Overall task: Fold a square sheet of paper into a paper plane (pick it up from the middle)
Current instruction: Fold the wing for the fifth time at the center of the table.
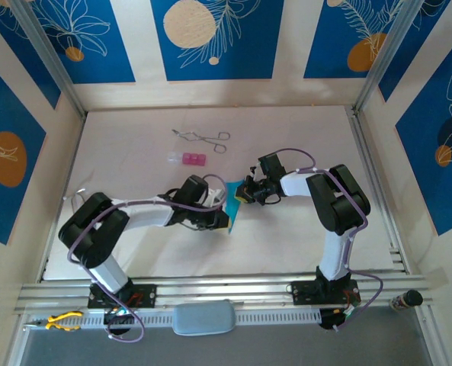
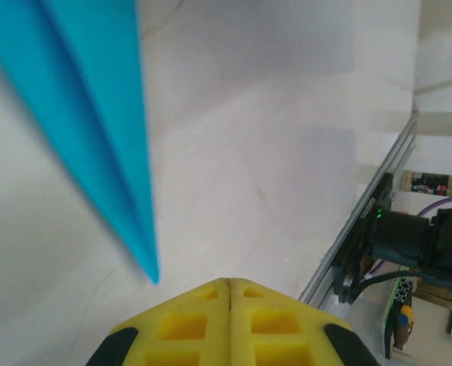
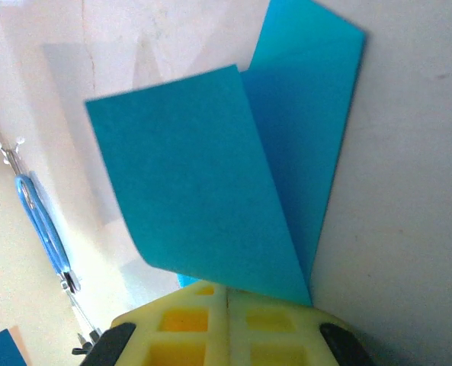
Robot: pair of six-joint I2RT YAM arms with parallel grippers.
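Note:
The paper plane [image 1: 232, 207], folded from cyan-blue paper, rests narrow on the table between the two grippers near the table's middle. In the right wrist view its two wings [image 3: 203, 191] spread apart from a fold that runs down to my right gripper [image 3: 227, 288], whose yellow fingers are shut on its lower edge. From above, the right gripper [image 1: 242, 194] is at the plane's upper right side. My left gripper [image 1: 224, 219] is close by the plane's lower left. Its jaws [image 2: 230, 280] are pressed together with nothing in them, and the plane's pointed tip [image 2: 96, 99] shows blurred just to the left of them.
Metal forceps [image 1: 203, 138] and a small pink block [image 1: 193, 159] lie toward the back of the table; a tool with blue handles [image 3: 43, 229] shows at the left. An aluminium rail [image 1: 226, 290] runs along the near edge, with yellow pliers [image 1: 62, 320] on it.

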